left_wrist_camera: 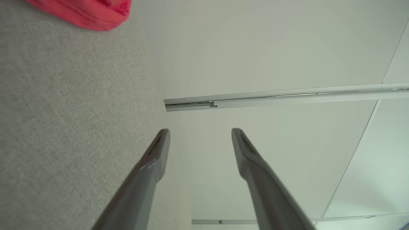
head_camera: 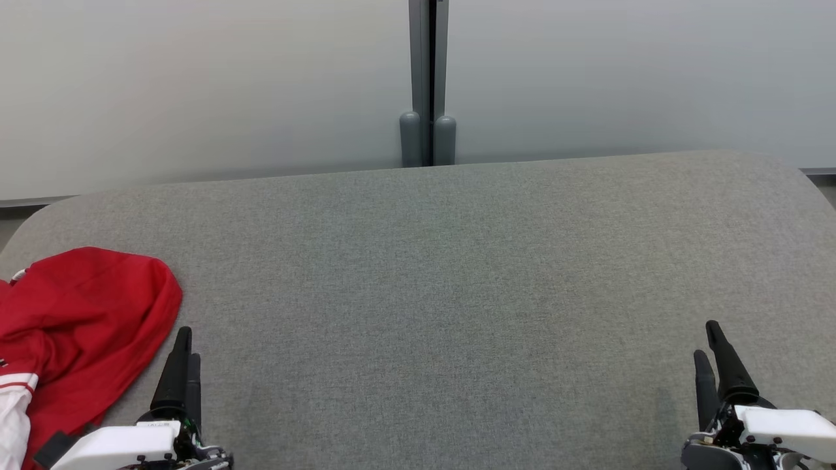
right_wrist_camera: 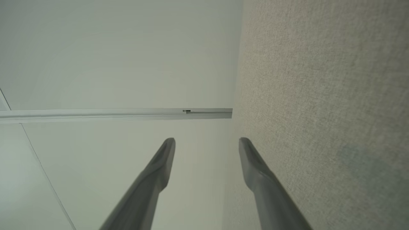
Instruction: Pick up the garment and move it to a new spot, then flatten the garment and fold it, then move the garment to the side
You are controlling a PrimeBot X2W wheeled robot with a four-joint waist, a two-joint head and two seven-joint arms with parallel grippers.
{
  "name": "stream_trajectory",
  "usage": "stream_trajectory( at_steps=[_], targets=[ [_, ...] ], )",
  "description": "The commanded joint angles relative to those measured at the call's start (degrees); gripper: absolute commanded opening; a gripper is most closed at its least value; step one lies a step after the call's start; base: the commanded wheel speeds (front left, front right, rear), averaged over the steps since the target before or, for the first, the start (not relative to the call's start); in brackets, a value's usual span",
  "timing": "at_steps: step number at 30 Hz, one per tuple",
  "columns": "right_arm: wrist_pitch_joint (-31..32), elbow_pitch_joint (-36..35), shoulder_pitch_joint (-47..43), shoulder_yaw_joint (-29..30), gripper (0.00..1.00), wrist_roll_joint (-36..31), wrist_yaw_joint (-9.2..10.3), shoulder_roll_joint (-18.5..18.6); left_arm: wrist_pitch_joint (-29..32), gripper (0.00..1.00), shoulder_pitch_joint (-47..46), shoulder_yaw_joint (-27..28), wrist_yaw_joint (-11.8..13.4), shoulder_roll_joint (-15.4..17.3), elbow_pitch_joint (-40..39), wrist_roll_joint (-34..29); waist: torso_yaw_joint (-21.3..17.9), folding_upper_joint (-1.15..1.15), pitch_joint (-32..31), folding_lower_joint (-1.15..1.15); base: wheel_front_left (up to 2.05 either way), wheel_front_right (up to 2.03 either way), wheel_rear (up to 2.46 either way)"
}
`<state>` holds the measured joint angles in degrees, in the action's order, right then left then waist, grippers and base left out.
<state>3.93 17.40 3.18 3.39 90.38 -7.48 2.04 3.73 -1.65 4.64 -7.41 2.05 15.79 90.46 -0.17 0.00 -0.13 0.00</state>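
The crumpled red T-shirt [head_camera: 85, 313] lies heaped at the lower left of the head view on the grey padded table [head_camera: 457, 274], just left of the empty, spread-fingered left gripper [head_camera: 187, 344], far nearer than the likewise released right gripper [head_camera: 707, 339] at lower right.

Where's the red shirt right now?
In the head view the garment lies crumpled at the grey surface's near left edge, just left of the left gripper.

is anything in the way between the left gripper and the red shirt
Nothing visible. The garment lies crumpled just left of the left gripper, with only the grey fabric surface between them. The jaws stand open.
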Motion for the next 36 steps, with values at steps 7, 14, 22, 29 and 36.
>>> stream_trajectory(
  at_steps=[7,14,22,29,36],
  targets=[
    [-2.38,-0.89,1.28,-0.74,1.0,-11.26,0.0,0.48,-2.18,1.0,-0.45,-0.11,-0.02,0.69,-3.02,-12.72,-0.05,0.0,-0.1,0.0,0.0,0.0,0.0],
    [-4.1,-2.56,0.94,-3.2,1.0,-23.43,0.0,0.55,-3.89,1.0,0.71,0.72,0.57,0.38,-6.47,-23.32,-0.07,0.0,-0.21,0.0,0.0,0.0,0.0],
    [-5.89,-4.43,0.22,-5.58,1.0,-33.44,-0.01,0.61,-5.69,1.0,1.83,-1.85,2.74,0.46,-8.26,-33.27,-0.02,0.0,-0.44,0.0,0.0,0.0,0.0],
    [-7.37,-4.85,0.34,-7.56,1.0,-39.4,-0.01,0.66,-7.13,1.0,2.74,-2.81,3.48,0.52,-9.6,-40.3,-0.08,0.0,-0.59,0.0,0.0,0.0,0.0],
    [-8.52,-5.02,0.05,-7.72,1.0,-43.56,-0.01,0.7,-8.3,1.0,3.21,-3.4,4.0,0.74,-10.38,-45.49,0.02,0.0,-0.7,0.0,0.0,0.0,0.0]
  ],
)
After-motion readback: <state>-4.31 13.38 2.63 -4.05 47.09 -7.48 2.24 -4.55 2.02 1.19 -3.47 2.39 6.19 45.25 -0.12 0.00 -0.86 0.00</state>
